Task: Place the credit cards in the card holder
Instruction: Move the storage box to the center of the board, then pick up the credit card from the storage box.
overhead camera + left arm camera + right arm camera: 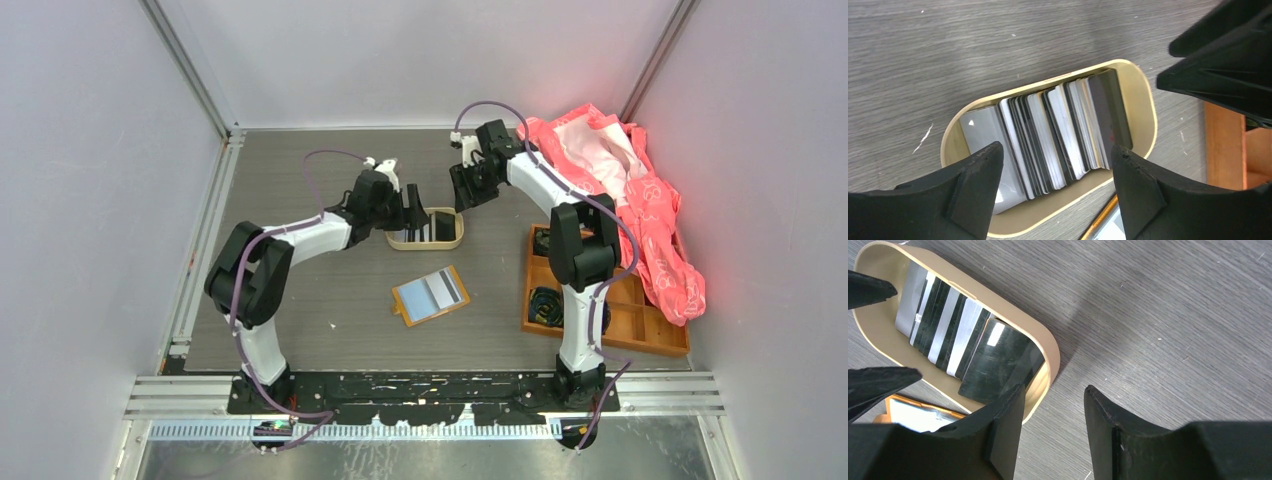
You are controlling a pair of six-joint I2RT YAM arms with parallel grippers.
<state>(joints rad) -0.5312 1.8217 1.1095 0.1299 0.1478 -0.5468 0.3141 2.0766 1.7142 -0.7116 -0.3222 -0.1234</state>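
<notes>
Several credit cards (1058, 135) stand on edge in an oval beige tin (397, 240). My left gripper (1058, 167) hangs open just above them, a finger on each side of the stack and nothing gripped. My right gripper (1053, 407) is open and empty beside the tin's right end (1052, 360), its left finger over the rim and bare table between the fingers. In the top view the left gripper (415, 213) and right gripper (466, 192) flank the tin. The card holder (432, 296) lies open and flat in front of the tin, orange-edged with a pale blue and grey inside.
An orange wooden compartment tray (640, 330) with dark cables in it stands at the right. A pink cloth (645, 215) is heaped over its far side. The two grippers are close together over the tin. The enclosure walls ring the table.
</notes>
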